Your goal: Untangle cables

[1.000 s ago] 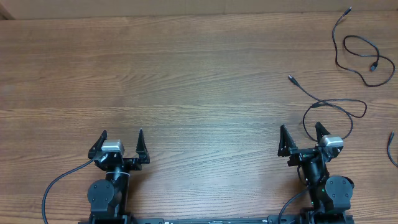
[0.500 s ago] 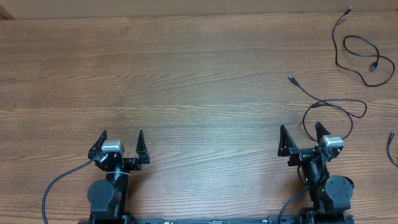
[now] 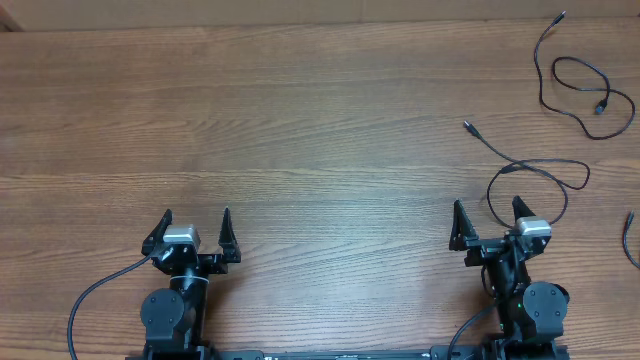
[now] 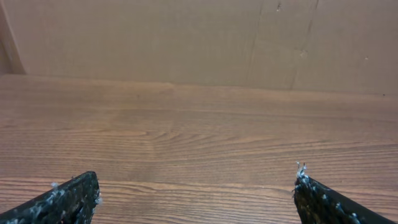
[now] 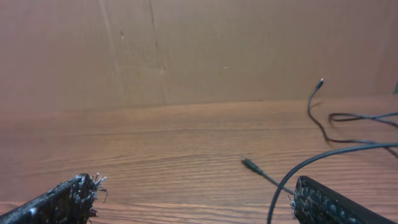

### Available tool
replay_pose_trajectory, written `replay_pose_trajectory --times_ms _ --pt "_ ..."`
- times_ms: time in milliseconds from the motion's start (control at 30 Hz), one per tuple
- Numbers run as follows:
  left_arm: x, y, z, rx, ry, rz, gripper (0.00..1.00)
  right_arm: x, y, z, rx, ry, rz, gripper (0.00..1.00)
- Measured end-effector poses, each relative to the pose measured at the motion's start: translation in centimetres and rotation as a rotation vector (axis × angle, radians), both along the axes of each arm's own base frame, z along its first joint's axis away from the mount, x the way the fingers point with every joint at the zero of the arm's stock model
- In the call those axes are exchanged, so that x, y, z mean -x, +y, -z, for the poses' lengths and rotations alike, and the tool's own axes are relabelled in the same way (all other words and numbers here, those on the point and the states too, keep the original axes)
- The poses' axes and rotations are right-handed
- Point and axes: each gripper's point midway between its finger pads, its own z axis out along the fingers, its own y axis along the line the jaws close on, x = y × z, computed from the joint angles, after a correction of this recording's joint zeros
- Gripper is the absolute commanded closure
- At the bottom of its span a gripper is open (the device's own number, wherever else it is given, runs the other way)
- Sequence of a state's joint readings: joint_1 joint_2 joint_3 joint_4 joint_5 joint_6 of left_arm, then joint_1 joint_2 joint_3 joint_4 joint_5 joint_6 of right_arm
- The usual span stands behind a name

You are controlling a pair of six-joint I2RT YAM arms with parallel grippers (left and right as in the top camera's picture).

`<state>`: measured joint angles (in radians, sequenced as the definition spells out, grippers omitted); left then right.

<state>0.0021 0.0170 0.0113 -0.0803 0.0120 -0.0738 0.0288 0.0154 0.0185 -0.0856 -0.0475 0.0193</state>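
Note:
Thin black cables lie on the wooden table at the right. One looped cable [image 3: 545, 166] with a small plug [image 3: 467, 126] lies just beyond my right gripper [image 3: 488, 218]; its loop curves past my right finger in the right wrist view [image 5: 311, 163]. A second coiled cable [image 3: 585, 88] lies at the far right corner, also in the right wrist view [image 5: 348, 116]. A third cable end [image 3: 630, 240] shows at the right edge. My right gripper is open and empty. My left gripper [image 3: 196, 222] is open and empty at the near left, far from the cables.
A brown cardboard wall [image 4: 199, 37] stands along the table's far edge. Thicker black arm cables [image 3: 95, 290] hang near the robot bases at the front edge.
My right gripper has shifted very slightly to the right. The cables and the left arm have not moved.

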Motion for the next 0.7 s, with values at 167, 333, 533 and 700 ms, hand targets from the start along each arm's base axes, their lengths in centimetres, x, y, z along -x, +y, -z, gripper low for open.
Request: replay_pose_trajectory --times_ms 167,333,533,700 --pt "0.0 -0.02 0.0 0.0 0.0 0.001 0.01 0.0 -0.01 0.02 0.043 -0.003 -0.001 0.0" --pt "0.0 0.0 0.0 0.0 0.0 0.0 0.01 0.0 -0.01 0.01 0.058 -0.005 -0.001 0.0" --pt "0.0 -0.02 0.0 0.0 0.0 0.001 0.0 0.0 0.0 0.01 0.065 -0.006 -0.002 0.0" --pt "0.0 0.0 -0.01 0.0 0.0 0.0 0.0 0.0 -0.01 0.03 0.066 -0.005 -0.001 0.0"
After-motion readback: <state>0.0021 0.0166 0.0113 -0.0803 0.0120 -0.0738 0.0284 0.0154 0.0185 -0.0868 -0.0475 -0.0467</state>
